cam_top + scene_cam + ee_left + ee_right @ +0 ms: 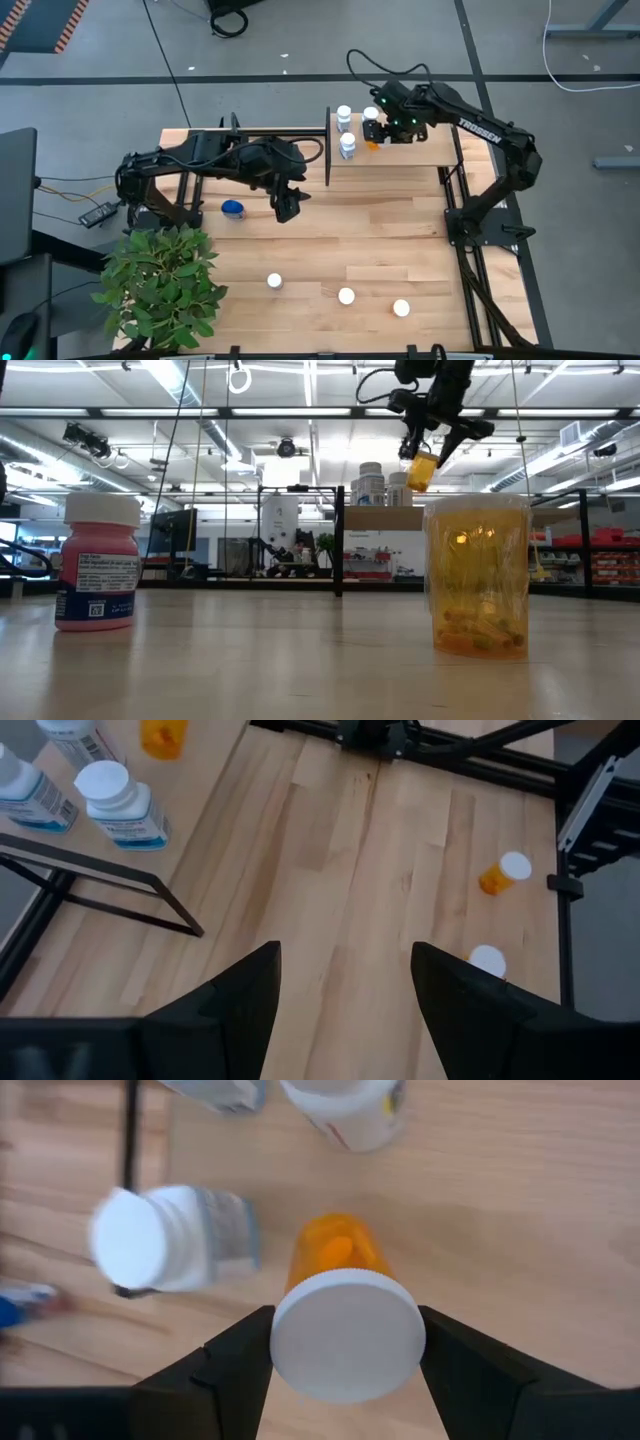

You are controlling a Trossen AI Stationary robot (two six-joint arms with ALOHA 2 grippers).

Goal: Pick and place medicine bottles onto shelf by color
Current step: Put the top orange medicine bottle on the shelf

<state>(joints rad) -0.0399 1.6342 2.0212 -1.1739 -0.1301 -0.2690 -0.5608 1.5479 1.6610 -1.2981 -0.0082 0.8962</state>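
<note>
Right gripper (374, 130) fingers pinch one orange bottle (340, 1280) above the shelf (420, 152), beside three white bottles (347, 146); left gripper (287, 207) fingers spread, empty.

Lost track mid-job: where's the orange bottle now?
In the high view, the orange bottle is in the right end effector above the shelf, beside the white bottles.

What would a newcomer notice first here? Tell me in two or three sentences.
The right hand holds an orange bottle by its white cap above the shelf at the table's far side, beside the white bottles already standing there. The left hand hangs open and empty over mid-table, near a squat blue bottle.
</note>
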